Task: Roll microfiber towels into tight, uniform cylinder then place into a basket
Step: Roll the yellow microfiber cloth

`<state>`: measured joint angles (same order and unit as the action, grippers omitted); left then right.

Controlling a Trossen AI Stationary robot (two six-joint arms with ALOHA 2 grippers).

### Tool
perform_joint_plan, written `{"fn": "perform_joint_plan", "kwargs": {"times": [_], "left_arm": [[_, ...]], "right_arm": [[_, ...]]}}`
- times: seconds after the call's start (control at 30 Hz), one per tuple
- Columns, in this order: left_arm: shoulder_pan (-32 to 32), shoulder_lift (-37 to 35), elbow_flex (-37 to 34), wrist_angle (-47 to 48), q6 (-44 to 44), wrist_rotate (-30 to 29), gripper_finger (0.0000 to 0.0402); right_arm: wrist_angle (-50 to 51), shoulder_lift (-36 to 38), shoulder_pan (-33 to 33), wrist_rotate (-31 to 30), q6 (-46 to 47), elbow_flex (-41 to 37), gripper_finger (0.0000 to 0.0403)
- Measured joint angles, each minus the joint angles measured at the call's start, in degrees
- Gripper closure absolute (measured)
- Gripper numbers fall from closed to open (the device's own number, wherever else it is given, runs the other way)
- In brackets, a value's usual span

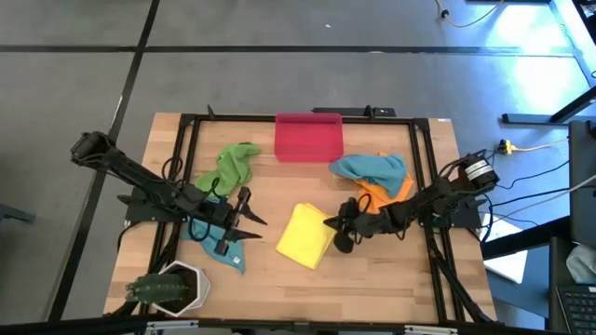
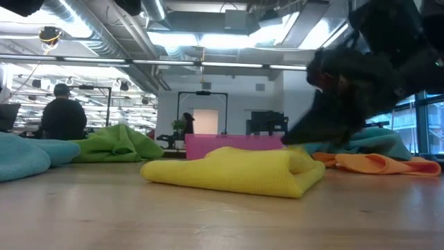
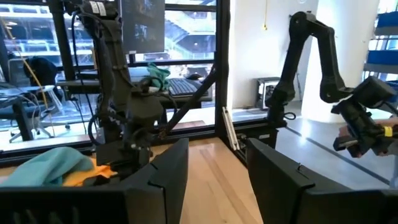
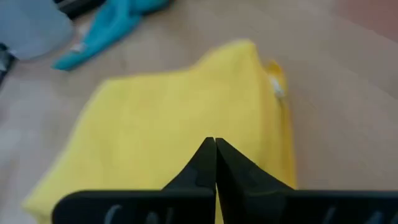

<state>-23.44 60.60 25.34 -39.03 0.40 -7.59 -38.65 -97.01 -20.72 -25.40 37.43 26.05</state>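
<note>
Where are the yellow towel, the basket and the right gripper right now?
yellow towel (image 1: pixel 305 237): high view, middle of the folded cloth.
basket (image 1: pixel 308 149): high view, its red-pink front wall.
right gripper (image 4: pixel 215 144): right wrist view, shut fingertips over the yellow towel.

No text, label, brand or number can be read anywhere.

The folded towel (image 1: pixel 306 236) was plain yellow, the basket (image 1: pixel 308 137) red-pink, other cloths green (image 1: pixel 232 166), orange (image 1: pixel 389 193) and teal (image 1: pixel 371 167), on a pale wooden table (image 1: pixel 279 279).
</note>
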Motion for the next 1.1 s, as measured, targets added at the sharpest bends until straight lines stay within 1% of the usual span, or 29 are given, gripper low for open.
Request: {"fn": "perform_joint_plan", "kwargs": {"times": [0.23, 0.43, 0.57, 0.77, 0.9, 1.0, 1.1], "left_arm": [[0.0, 0.0, 0.0, 0.7, -0.2, -0.5, 0.025], [0.0, 0.0, 0.0, 2.5, -1.8, -0.5, 0.025], [0.0, 0.0, 0.0, 3.4, -1.9, -0.5, 0.025], [0.0, 0.0, 0.0, 3.6, -1.8, -0.6, 0.025], [0.0, 0.0, 0.0, 3.6, -1.8, -0.9, 0.025], [0.0, 0.1, 0.0, 3.6, -1.8, -1.1, 0.025], [0.0, 0.2, 0.0, 3.7, -1.8, -2.7, 0.025]], "right_arm": [[3.0, 0.4, -0.9, -1.1, 1.8, 0.0, 0.0402], [12.9, 0.4, -0.9, -2.6, 9.3, 0.0, 0.0402], [14.5, 0.5, -0.9, -2.9, 11.5, 0.1, 0.0402], [14.8, 2.7, -0.9, -2.4, 7.5, 0.8, 0.0401], [14.7, 7.1, -0.9, -2.4, 4.1, 1.8, 0.04], [14.3, 11.1, -1.2, -3.6, 1.3, 2.7, 0.0398], [13.5, 12.6, -2.4, -4.6, -2.1, 4.7, 0.0391]]}}
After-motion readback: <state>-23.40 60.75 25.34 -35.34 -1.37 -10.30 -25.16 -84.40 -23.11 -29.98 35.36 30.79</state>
